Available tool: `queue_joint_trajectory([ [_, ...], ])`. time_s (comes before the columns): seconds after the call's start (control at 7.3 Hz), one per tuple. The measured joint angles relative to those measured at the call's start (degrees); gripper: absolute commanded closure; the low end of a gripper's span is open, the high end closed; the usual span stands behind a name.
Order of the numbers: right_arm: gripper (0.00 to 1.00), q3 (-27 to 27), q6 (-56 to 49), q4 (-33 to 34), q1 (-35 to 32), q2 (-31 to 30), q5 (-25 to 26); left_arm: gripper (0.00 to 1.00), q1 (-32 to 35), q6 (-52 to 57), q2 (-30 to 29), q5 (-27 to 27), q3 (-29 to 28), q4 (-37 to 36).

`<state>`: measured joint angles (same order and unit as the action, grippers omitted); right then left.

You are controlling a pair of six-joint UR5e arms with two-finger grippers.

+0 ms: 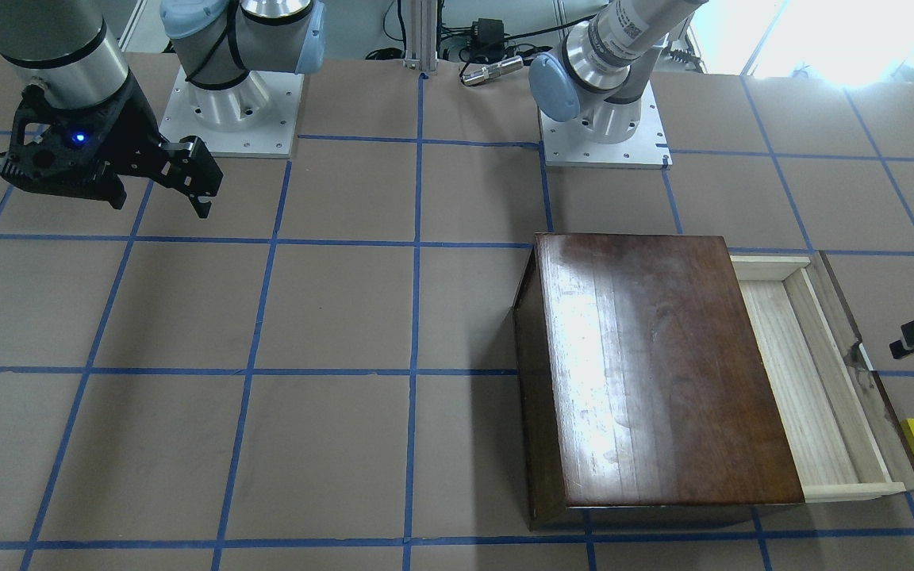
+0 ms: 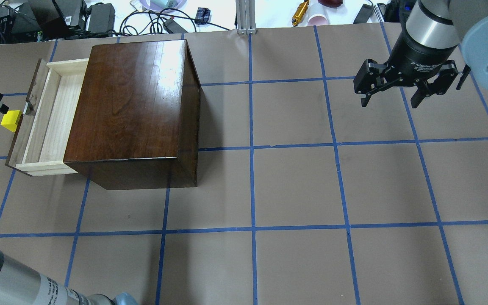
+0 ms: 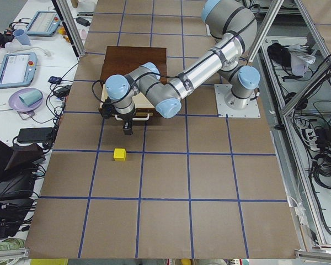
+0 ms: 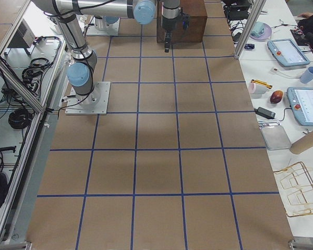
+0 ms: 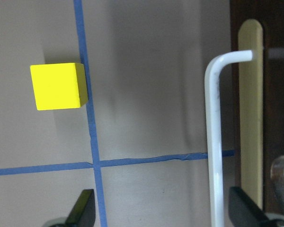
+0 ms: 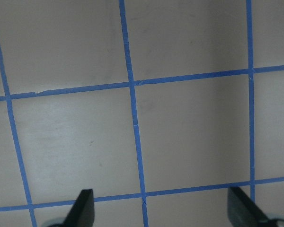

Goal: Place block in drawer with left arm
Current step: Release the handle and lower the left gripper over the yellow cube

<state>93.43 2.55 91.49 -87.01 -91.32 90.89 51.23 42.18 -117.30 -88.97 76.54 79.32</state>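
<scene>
Yellow block (image 5: 57, 86) sat on the table (image 5: 156, 71), just outside the open drawer (image 2: 51, 123). The left pincer (image 5: 163, 210) hung wide open by the drawer's handle (image 5: 213, 132), and the block lay close, on the side away from the drawer. The right pincer (image 2: 390, 101) was far off.

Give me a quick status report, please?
Left end effector open, near drawer handle. Right end effector open, far off. Block on table outside open drawer. Nothing in the way.

Small yellow block (image 2: 10, 120), lying just outside pulled-out pale-wood drawer (image 2: 55, 120)
</scene>
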Motion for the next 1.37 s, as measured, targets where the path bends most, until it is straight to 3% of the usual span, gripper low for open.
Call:
queue_joint_trajectory([
  [0.82,0.00,0.02,0.00,0.00,0.00,0.00,-0.01,0.00,-2.47,1.80,-9.44,-0.48,-8.01,-1.42],
  [1.37,0.00,0.00,0.00,0.00,0.00,0.00,0.04,0.00,-2.49,1.36,-13.91,0.21,-9.00,-4.84],
])
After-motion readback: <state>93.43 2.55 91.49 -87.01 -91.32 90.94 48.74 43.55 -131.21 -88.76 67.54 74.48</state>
